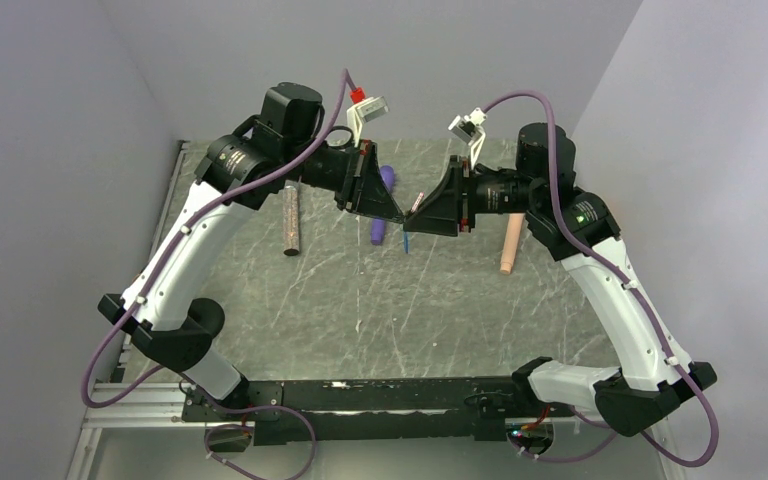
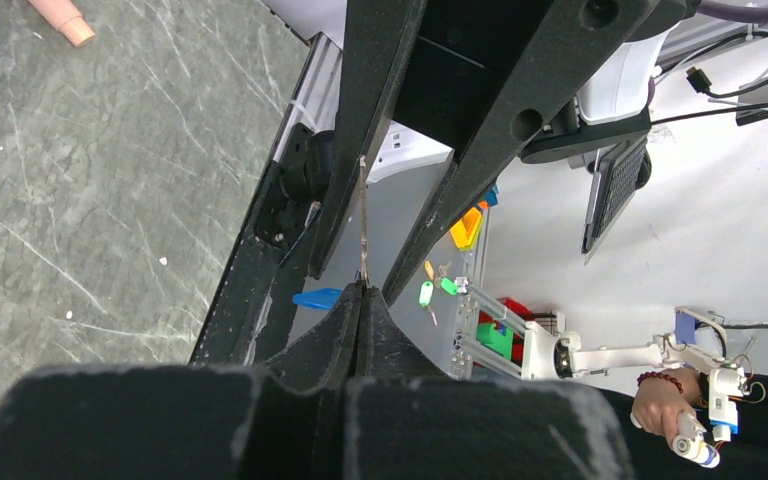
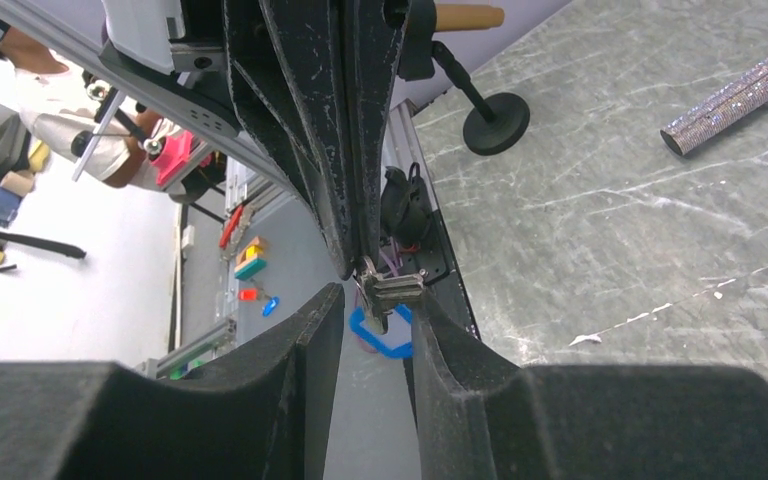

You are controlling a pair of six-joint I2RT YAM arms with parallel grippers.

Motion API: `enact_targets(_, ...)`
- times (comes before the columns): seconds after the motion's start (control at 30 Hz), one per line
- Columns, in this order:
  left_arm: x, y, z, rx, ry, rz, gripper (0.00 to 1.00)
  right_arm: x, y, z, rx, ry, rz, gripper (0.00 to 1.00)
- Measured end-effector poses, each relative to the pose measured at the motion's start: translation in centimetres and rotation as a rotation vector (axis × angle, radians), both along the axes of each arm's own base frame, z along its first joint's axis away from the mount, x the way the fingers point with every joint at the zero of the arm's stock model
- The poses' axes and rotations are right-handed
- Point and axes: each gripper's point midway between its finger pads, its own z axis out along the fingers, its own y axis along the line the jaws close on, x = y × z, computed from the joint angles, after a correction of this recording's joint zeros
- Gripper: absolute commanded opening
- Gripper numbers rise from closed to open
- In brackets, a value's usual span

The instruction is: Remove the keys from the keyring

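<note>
Both grippers meet in mid-air over the table's middle. My left gripper [image 1: 396, 213] is shut on a thin grey key [image 2: 363, 215], which shows edge-on rising from its closed tips [image 2: 362, 291]. In the right wrist view the keys [image 3: 392, 290] hang just below the left gripper's tips, with the blue keyring tag [image 3: 380, 338] dangling under them. The tag also shows in the left wrist view [image 2: 318, 298] and as a thin blue sliver from above [image 1: 405, 242]. My right gripper [image 3: 372, 312] is open, its fingers either side of the keys. Its right finger [image 3: 422, 312] looks close to or touching them.
On the marbled table lie a purple wand [image 1: 381, 205] behind the grippers, a glittery rod [image 1: 292, 222] to the left, and a peach cylinder [image 1: 508, 248] to the right. A black round-footed stand [image 3: 495, 122] sits near the table's rail.
</note>
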Motion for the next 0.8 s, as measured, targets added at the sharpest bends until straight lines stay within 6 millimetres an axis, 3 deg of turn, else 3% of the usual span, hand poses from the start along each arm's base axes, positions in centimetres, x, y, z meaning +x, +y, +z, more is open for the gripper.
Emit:
enact_targets(0.23, -0.04, -0.02, -0.01, 0.000, -0.001, -0.001, 0.00, 0.32, 0.08, 0.64, 0.023, -0.010, -0.009, 0.29)
enact_targets(0.5, -0.11, 0.05, -0.18, 0.006, -0.003, -0.005, 0.00, 0.18, 0.06, 0.56, 0.026, 0.006, -0.007, 0.14)
enact_targets(0.63, -0.11, 0.08, -0.26, 0.009, -0.006, -0.006, 0.00, -0.04, 0.04, 0.61, 0.028, 0.006, 0.000, 0.00)
enact_targets(0.7, -0.16, 0.09, -0.28, 0.010, -0.004, -0.007, 0.00, -0.12, -0.02, 0.60, 0.029, 0.004, 0.000, 0.00)
enact_targets(0.73, -0.19, 0.07, -0.28, 0.010, -0.005, -0.008, 0.02, -0.16, -0.03, 0.59, 0.029, 0.005, 0.001, 0.00)
enact_targets(0.8, -0.23, 0.06, -0.30, 0.011, -0.004, -0.009, 0.15, -0.24, -0.07, 0.55, 0.030, 0.004, 0.001, 0.00)
